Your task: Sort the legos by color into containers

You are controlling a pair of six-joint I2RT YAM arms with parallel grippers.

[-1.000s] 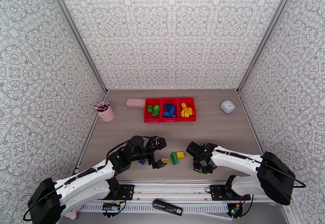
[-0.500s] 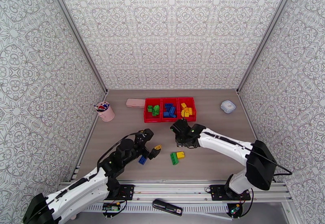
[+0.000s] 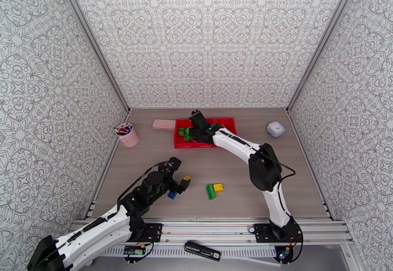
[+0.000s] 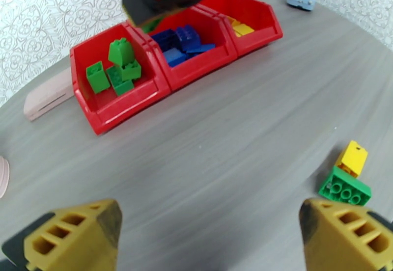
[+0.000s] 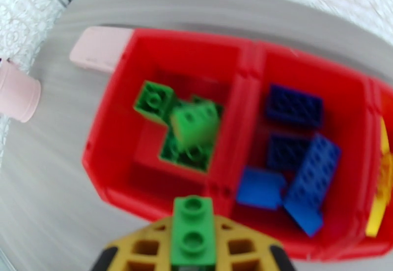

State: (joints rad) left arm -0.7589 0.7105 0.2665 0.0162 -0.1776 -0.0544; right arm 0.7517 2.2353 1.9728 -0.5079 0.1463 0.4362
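Green lego [image 5: 193, 230] pinched in right tool [image 5: 193, 253], above the leftmost container [image 5: 186, 41]

Ornate grey-white patterned walls [image 3: 206, 36] on three sides; grey wood-grain tabletop [image 3: 294, 169]; even bright light.

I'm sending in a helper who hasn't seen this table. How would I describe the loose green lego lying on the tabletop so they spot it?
From the red containers at the far side of the table, come toward the near edge onto bare tabletop. The green brick lies there beside a smaller yellow brick; it is the only green one lying loose.
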